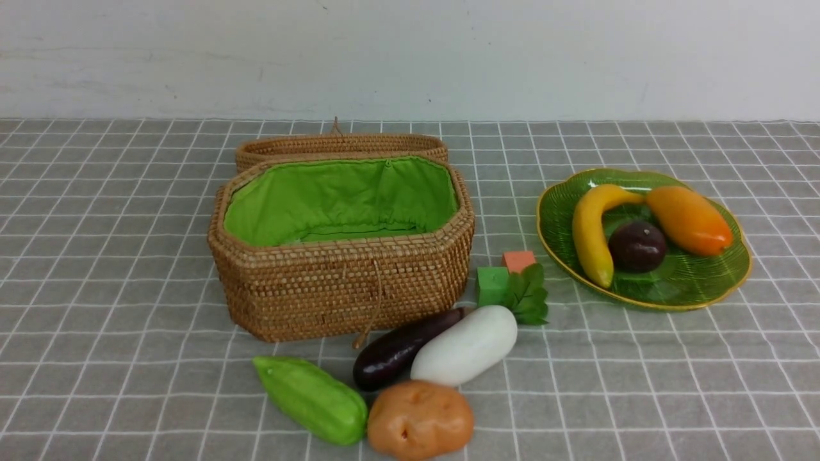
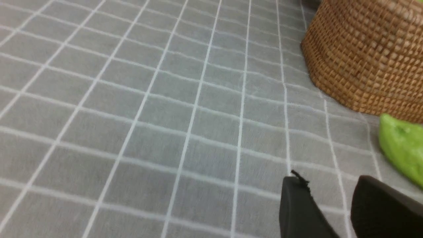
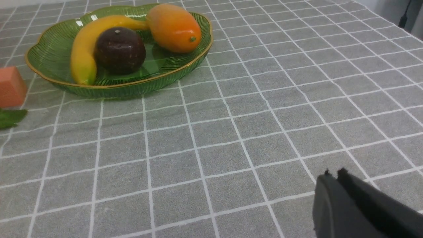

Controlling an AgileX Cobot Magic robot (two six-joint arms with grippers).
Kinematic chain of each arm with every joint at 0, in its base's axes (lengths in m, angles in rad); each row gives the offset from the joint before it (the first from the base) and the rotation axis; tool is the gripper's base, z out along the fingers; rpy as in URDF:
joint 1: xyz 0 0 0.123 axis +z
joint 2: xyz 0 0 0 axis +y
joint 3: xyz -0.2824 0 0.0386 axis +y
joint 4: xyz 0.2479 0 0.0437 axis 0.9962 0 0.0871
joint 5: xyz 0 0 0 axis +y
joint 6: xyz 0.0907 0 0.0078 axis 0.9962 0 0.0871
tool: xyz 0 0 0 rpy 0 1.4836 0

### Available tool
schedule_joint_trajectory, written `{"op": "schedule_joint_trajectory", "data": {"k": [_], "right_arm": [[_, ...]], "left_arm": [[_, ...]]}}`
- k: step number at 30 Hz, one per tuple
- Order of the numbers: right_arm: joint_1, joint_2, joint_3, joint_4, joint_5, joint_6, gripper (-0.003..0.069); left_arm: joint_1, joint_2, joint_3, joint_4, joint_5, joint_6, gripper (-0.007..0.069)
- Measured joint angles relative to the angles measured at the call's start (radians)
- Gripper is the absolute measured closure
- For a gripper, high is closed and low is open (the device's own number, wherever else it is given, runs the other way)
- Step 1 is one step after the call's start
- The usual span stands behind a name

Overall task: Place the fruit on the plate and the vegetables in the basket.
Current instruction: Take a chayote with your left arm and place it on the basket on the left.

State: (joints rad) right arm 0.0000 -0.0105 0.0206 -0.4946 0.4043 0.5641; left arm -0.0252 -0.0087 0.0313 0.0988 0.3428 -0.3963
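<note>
1. L gripper: jaws apart, nr light-green ridged gourd; R gripper: jaws together; both empty.
2. Done: yellow banana, dark round fruit, orange mango on green glass plate.
3. To do: gourd, purple eggplant, white radish, tan potato, outside woven basket.

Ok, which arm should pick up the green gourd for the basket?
Left. The left gripper is open, with the green gourd and the basket close in its wrist view; the right gripper is shut, facing the plate.
</note>
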Motion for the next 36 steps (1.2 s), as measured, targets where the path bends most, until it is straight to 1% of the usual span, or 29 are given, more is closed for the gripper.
{"op": "schedule_joint_trajectory", "data": {"k": [1, 2, 4, 5, 6, 7, 8, 10, 13, 16, 17, 18, 19, 20, 21, 22, 23, 24, 25, 27, 29, 31, 33, 34, 35, 36], "right_arm": [[0.0, 0.0, 0.0, 0.0, 0.0, 0.0, 0.0638], [0.0, 0.0, 0.0, 0.0, 0.0, 0.0, 0.0638], [0.0, 0.0, 0.0, 0.0, 0.0, 0.0, 0.0634], [0.0, 0.0, 0.0, 0.0, 0.0, 0.0, 0.0634], [0.0, 0.0, 0.0, 0.0, 0.0, 0.0, 0.063], [0.0, 0.0, 0.0, 0.0, 0.0, 0.0, 0.0629], [0.0, 0.0, 0.0, 0.0, 0.0, 0.0, 0.0627], [0.0, 0.0, 0.0, -0.001, 0.0, 0.0, 0.0625], [0.0, 0.0, 0.0, -0.001, 0.0, 0.001, 0.0619], [0.0, 0.0, 0.0, -0.001, 0.0, 0.001, 0.0614], [0.0, 0.0, 0.0, -0.001, 0.0, 0.001, 0.0613], [0.0, 0.0, 0.0, -0.001, 0.0, 0.001, 0.0612], [0.0, 0.0, 0.0, -0.001, 0.0, 0.001, 0.061], [0.0, 0.0, 0.0, -0.001, 0.0, 0.001, 0.061], [0.0, 0.0, 0.0, -0.001, 0.0, 0.001, 0.061], [0.0, 0.0, 0.0, -0.001, 0.0, 0.001, 0.0608], [0.0, 0.0, 0.0, -0.001, 0.0, 0.002, 0.0606], [0.0, 0.0, 0.0, -0.001, 0.0, 0.002, 0.0606], [0.0, 0.0, 0.0, -0.001, 0.0, 0.005, 0.0605], [0.0, 0.0, 0.0, -0.001, 0.0, 0.007, 0.0603], [0.0, 0.0, 0.0, -0.001, 0.0, 0.008, 0.0601], [0.0, 0.0, 0.0, -0.001, 0.0, 0.008, 0.0599], [0.0, 0.0, 0.0, -0.001, 0.0, 0.008, 0.0597], [0.0, 0.0, 0.0, -0.001, 0.0, 0.009, 0.0594], [0.0, 0.0, 0.0, -0.001, 0.0, 0.01, 0.0592], [0.0, 0.0, 0.0, -0.001, 0.0, 0.01, 0.0592]], "left_arm": [[0.0, 0.0, 0.0, 0.001, -0.041, 0.0, 0.0386], [0.0, 0.0, 0.0, 0.001, -0.051, 0.0, 0.0386], [0.0, 0.0, 0.0, -0.005, -0.233, -0.004, 0.0386], [0.0, 0.0, 0.0, -0.008, -0.25, -0.006, 0.0386], [0.0, 0.0, 0.0, -0.026, -0.415, -0.026, 0.0386], [0.0, 0.0, 0.0, -0.034, -0.497, -0.034, 0.0386], [0.0, 0.0, -0.004, -0.039, -0.551, -0.039, 0.0386], [0.0, 0.0, -0.019, -0.042, -0.564, -0.046, 0.0386], [0.0, 0.032, -0.168, -0.046, -0.474, -0.068, 0.0386], [0.0, 0.147, -0.363, -0.074, -0.326, -0.098, 0.0386], [0.0, 0.168, -0.405, -0.078, -0.299, -0.103, 0.0386], [0.0, 0.258, -0.495, -0.093, -0.182, -0.123, 0.0386], [0.0, 0.316, -0.55, -0.099, -0.105, -0.132, 0.0386], [0.0, 0.374, -0.595, -0.105, -0.033, -0.138, 0.0386], [0.0, 0.385, -0.603, -0.105, -0.019, -0.14, 0.0386], [0.0, 0.472, -0.655, -0.099, 0.075, -0.143, 0.0386], [0.0, 0.532, -0.681, -0.099, 0.118, -0.146, 0.0386], [0.0, 0.541, -0.685, -0.099, 0.122, -0.147, 0.0386], [0.0, 0.611, -0.702, -0.105, 0.152, -0.164, 0.0386], [0.0, 0.684, -0.709, -0.151, 0.197, -0.197, 0.0386], [0.0, 0.793, -0.709, -0.266, 0.294, -0.2, 0.0386], [0.0, 0.862, -0.709, -0.351, 0.338, -0.157, 0.0384], [-0.005, 0.905, -0.709, -0.405, 0.351, -0.117, 0.0377], [-0.031, 0.978, -0.709, -0.487, 0.354, -0.051, 0.0357], [-0.064, 1.015, -0.709, -0.541, 0.341, -0.012, 0.0336], [-0.071, 1.023, -0.709, -0.549, 0.337, -0.007, 0.0336]]}}
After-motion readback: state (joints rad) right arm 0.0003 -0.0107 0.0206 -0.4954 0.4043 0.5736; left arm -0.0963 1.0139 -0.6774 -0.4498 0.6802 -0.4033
